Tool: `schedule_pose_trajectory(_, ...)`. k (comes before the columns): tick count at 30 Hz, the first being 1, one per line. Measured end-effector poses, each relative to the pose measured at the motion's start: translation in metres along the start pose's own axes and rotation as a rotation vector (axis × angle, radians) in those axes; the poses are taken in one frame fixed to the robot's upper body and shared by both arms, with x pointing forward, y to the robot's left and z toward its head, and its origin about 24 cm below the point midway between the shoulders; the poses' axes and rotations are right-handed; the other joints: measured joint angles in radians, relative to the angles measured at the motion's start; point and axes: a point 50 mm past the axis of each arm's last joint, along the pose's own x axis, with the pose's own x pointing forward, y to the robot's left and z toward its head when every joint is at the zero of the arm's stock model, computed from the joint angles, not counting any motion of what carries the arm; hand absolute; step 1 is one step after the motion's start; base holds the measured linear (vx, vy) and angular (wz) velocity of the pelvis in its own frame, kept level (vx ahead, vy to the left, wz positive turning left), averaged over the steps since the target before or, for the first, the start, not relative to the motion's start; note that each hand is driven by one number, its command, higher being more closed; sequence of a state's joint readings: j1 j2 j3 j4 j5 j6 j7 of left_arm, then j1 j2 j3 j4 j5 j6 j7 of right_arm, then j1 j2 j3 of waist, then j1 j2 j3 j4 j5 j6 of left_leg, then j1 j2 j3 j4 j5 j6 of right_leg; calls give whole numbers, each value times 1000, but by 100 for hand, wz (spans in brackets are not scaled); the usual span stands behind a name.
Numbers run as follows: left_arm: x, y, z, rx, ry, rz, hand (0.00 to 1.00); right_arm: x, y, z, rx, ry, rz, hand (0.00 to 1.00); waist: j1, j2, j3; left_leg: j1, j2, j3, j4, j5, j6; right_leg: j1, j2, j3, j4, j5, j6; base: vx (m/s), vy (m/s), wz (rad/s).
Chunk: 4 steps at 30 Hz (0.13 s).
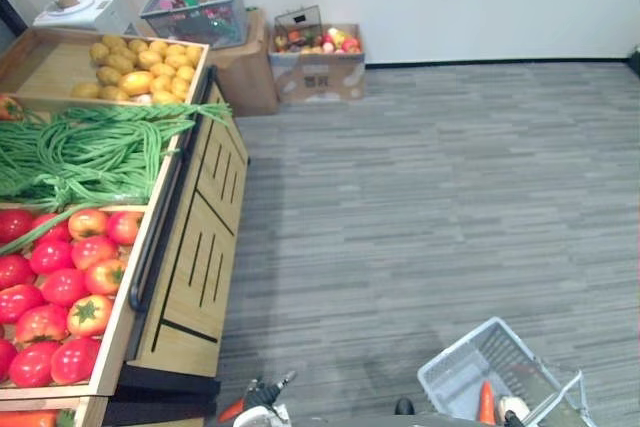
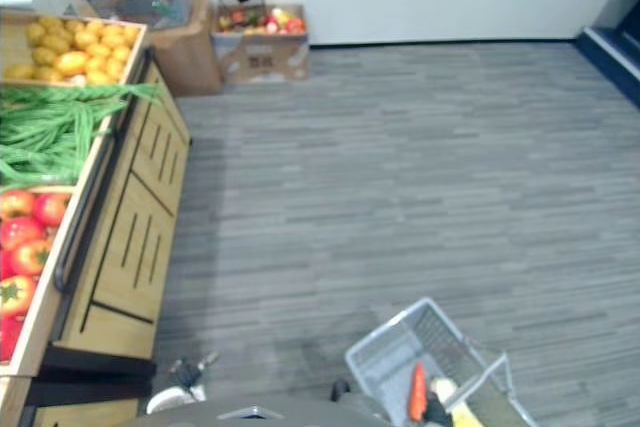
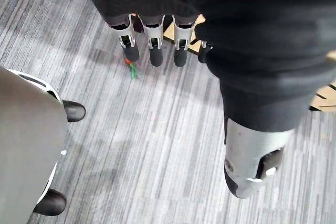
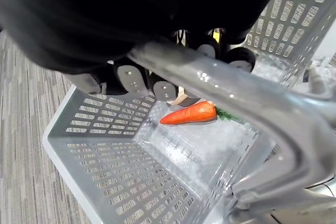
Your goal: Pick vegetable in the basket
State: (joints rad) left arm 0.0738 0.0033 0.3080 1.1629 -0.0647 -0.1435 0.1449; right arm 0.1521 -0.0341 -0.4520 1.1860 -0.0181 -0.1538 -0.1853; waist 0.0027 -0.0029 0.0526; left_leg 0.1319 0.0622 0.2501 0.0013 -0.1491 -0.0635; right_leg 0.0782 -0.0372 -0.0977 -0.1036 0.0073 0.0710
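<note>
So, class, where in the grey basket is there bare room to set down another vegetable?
The basket floor is bare from the carrot across to the perforated side walls. It is crowded on the carrot's other side, under the handle, where the right hand curls its fingers round it.

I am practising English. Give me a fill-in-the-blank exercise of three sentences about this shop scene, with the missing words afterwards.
1. One orange ____ lies inside the grey perforated plastic basket.
2. The right robot hand is curled round the basket's grey ____.
3. On the wooden produce stand, the long green beans lie between the round yellow produce and the red ____.
Missing words: carrot; handle; tomatoes.
</note>
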Motion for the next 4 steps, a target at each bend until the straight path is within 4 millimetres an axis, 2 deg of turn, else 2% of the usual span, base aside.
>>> schedule_pose_trajectory(4, 0, -2, 1, 28, -4, -12, 0, 0, 1, 0, -14, 1, 5, 100, 1, 0, 0, 17, -2, 9, 1, 0, 0, 14, -1, 10, -1, 1, 1, -14, -8, -6)
